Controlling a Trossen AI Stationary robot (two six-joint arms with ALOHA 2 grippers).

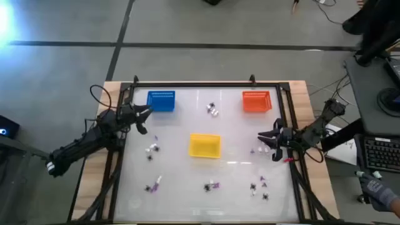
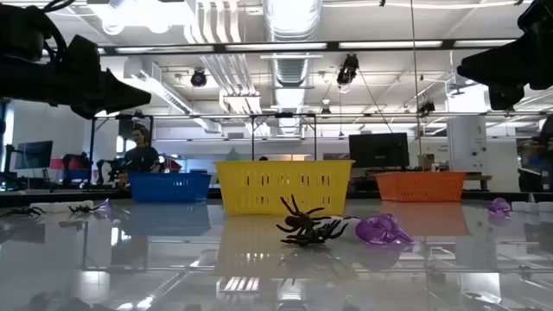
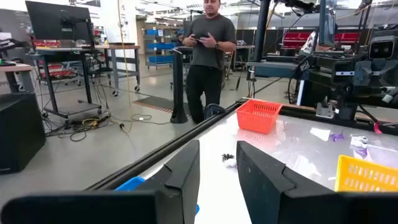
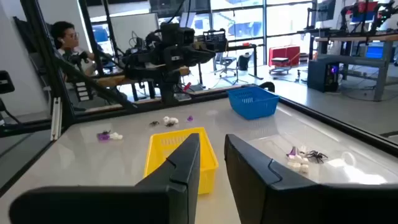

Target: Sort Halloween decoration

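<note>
High view shows a white table [image 1: 187, 181] with three small baskets on it: a blue basket [image 1: 161, 100] near the far left corner, an orange basket [image 1: 256, 101] near the far right corner, and a yellow basket [image 1: 204, 145] in the middle. The Halloween decoration [image 1: 213, 110] is scattered over the table as many tiny black, purple and white pieces: one small group lies between the blue and the orange basket, another to the left of the yellow basket, and more along the near side of the table and near the right arm. No piece is visible inside a basket (the low view shows only their outer walls). The left gripper [image 1: 143, 112] hangs above the table just beside the blue basket, and in the left wrist view its fingers [image 3: 186, 171] stand a little apart with nothing between them. The right gripper [image 1: 265, 137] is over the right side of the table, between the yellow basket and the table edge, close to some pieces; in the right wrist view its fingers [image 4: 188, 160] are also slightly apart and hold nothing. Low view shows a black spider [image 2: 307, 226] and a purple piece [image 2: 383, 230] lying together in front of the yellow basket.
</note>
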